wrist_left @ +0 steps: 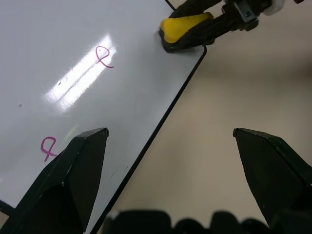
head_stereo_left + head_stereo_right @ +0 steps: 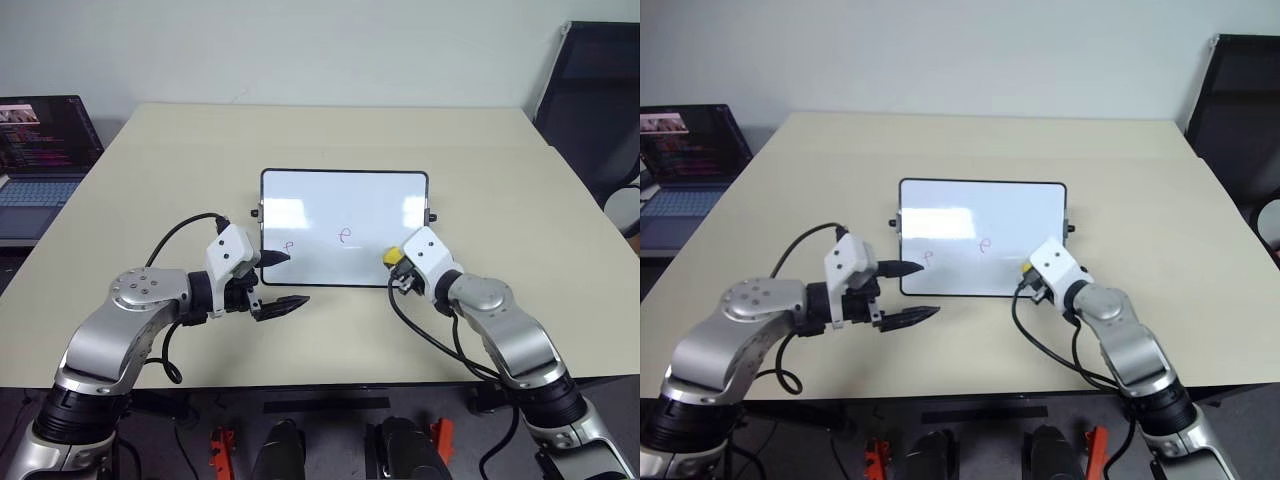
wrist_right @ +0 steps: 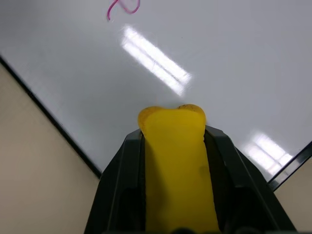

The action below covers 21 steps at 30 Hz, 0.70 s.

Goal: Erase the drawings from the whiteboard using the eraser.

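We see the right tool gripping the eraser, probably soft and light, at the whiteboard corner on the worktop, while the left tool stands open.

Two red letter-like loops on the whiteboard, no readable text
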Available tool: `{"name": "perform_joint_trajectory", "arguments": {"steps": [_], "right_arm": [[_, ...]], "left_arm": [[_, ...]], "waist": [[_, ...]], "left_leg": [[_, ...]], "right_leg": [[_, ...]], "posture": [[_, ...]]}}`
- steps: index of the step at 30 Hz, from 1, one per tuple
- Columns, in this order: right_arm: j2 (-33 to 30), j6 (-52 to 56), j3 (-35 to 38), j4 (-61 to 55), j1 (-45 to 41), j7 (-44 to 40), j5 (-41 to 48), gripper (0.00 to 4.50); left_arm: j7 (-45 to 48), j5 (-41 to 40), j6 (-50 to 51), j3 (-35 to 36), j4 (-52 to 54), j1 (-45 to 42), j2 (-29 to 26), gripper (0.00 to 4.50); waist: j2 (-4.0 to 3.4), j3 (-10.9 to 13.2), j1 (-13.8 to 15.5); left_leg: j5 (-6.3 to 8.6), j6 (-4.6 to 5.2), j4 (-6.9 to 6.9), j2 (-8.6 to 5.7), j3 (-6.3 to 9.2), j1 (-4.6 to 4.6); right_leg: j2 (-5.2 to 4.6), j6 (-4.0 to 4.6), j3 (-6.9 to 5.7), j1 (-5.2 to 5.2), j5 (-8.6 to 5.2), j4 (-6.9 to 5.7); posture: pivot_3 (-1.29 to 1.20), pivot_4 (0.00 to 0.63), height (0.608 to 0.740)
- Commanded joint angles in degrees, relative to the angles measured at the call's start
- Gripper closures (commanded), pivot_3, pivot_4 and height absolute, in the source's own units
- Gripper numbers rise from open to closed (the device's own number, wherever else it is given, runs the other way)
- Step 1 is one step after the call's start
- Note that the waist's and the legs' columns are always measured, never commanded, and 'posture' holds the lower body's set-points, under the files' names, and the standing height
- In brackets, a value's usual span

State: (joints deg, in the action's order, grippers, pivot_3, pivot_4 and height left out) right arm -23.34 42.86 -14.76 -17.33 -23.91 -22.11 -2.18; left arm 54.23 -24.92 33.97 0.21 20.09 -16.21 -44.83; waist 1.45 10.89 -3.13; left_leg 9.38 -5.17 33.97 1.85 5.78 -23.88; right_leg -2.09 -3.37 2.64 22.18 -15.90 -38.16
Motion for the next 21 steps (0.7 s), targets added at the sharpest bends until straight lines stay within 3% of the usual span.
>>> {"name": "perform_joint_trajectory", "arguments": {"steps": [1, 10, 14, 21], "right_arm": [[-0.27, -0.93, 2.37, 2.22, -0.57, 2.19, -1.78, 3.25], [0.49, -7.08, 7.01, -6.73, 5.58, -4.42, 6.5, 3.25], [-0.17, -3.67, 8.84, -11.73, 7.86, -8.08, 12.2, 3.25], [-1.1, -2.53, 3.24, -12.19, 6.3, -9.33, 11.91, 3.25]], "left_arm": [[-0.77, -0.73, 0.48, 0.82, 2.34, -0.09, -0.05, 0.0], [-5.33, -1.72, 2.35, 5.89, 5.47, 6.78, -0.2, 0.0], [-8.07, -1.89, 2.86, 8.44, 7.46, 11.23, 0.41, 0.0], [-12.85, -0.22, 0.72, 11.93, 5.57, 13.09, 2.1, 0.0]], "waist": [[0.0, 0.0, 0.01], [-0.02, 0.02, 0.07], [-0.05, 0.05, 0.01], [-0.04, 0.05, 0.21]], "left_leg": [[0.0, 0.01, 0.0, 0.0, 0.0, 0.0], [0.0, 0.01, -0.07, 0.0, -0.01, -0.1], [0.03, -0.03, -0.15, 0.0, -0.01, -0.16], [0.03, -0.03, -0.1, 0.01, 0.0, -0.11]], "right_leg": [[0.0, 0.0, 0.0, 0.0, 0.0, 0.0], [0.0, 0.02, 0.0, 0.08, -0.03, 0.06], [-0.01, -0.05, 0.0, 0.13, -0.06, 0.08], [-0.03, 0.03, -0.02, 0.11, -0.09, 0.07]], "posture": [[0.0, 0.15, 0.74], [0.0, 0.15, 0.74], [0.0, 0.15, 0.74], [0.0, 0.15, 0.74]]}}
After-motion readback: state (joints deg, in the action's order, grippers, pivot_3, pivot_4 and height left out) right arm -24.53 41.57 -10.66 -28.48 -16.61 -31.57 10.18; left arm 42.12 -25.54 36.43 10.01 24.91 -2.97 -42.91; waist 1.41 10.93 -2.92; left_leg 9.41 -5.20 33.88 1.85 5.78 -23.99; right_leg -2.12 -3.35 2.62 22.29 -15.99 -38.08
